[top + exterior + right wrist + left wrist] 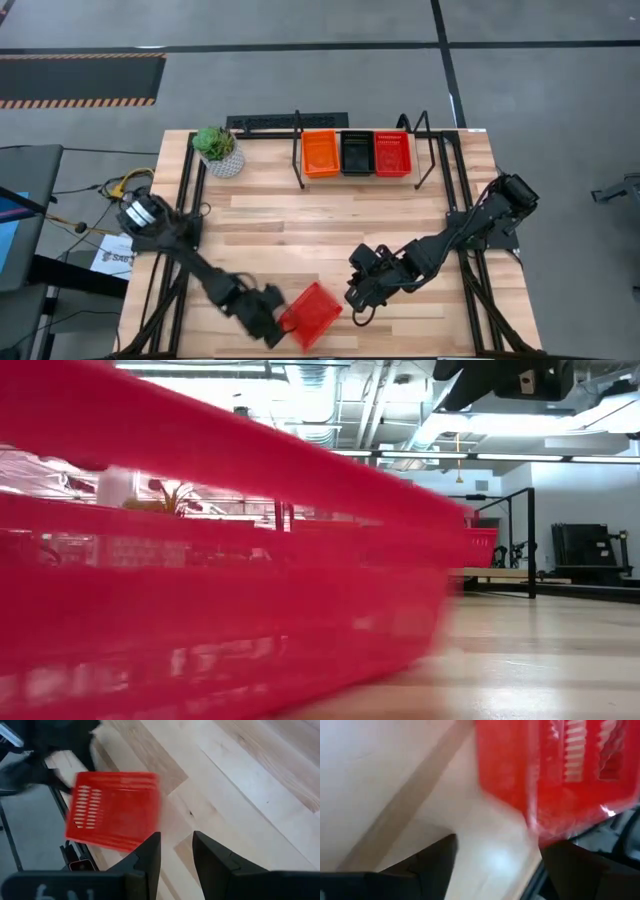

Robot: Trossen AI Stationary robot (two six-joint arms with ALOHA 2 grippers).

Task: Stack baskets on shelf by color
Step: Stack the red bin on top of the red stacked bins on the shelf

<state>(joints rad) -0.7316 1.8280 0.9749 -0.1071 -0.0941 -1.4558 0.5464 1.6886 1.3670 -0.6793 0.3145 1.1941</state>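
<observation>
A red rectangular plastic mesh basket [314, 313] lies tilted at the near edge of the light wooden counter [300, 235], just beside the left tool [268, 322], whose fingers stand wide apart and hold nothing. The right tool [357, 295] hovers near the basket's other side, its fingers narrowly parted and empty. On the low wood-and-black-wire shelf [362, 178] at the far side, an orange basket [321, 154], a black basket [356, 153] and another red basket [392, 153] sit side by side.

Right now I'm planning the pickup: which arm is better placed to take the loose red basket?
Left: its end effector is right beside the red basket; the right end effector sits apart.
</observation>
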